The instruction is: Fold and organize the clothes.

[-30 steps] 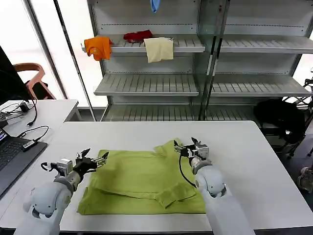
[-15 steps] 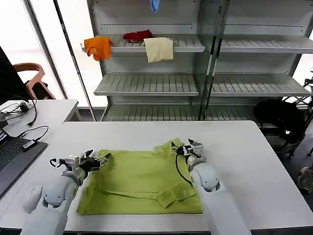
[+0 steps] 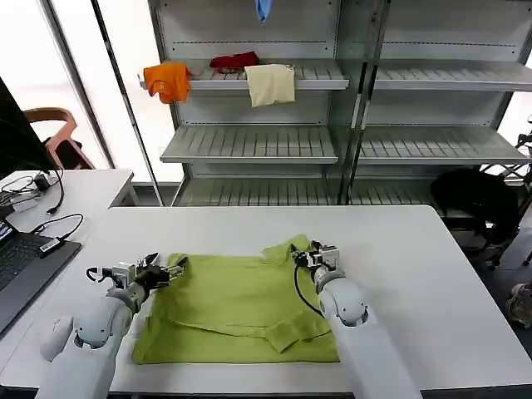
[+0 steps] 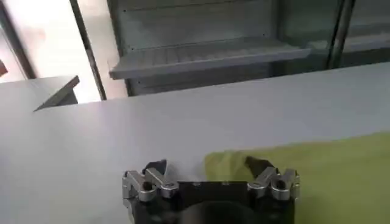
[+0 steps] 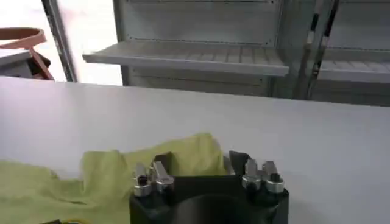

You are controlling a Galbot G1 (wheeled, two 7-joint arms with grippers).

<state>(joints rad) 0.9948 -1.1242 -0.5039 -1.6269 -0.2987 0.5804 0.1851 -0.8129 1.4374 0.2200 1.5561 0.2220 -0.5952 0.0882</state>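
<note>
T-shirt point(image 3: 241, 307) lies flat on tabletop point(image 3: 432, 274), partly folded. Left pincer point(image 3: 176, 268) spread at far left corner, right pincer point(image 3: 304, 254) spread over far right corner. Both should pinch corners together and lift evenly.

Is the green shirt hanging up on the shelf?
No, the green T-shirt lies spread on the white table, between the left gripper and right gripper.
</note>
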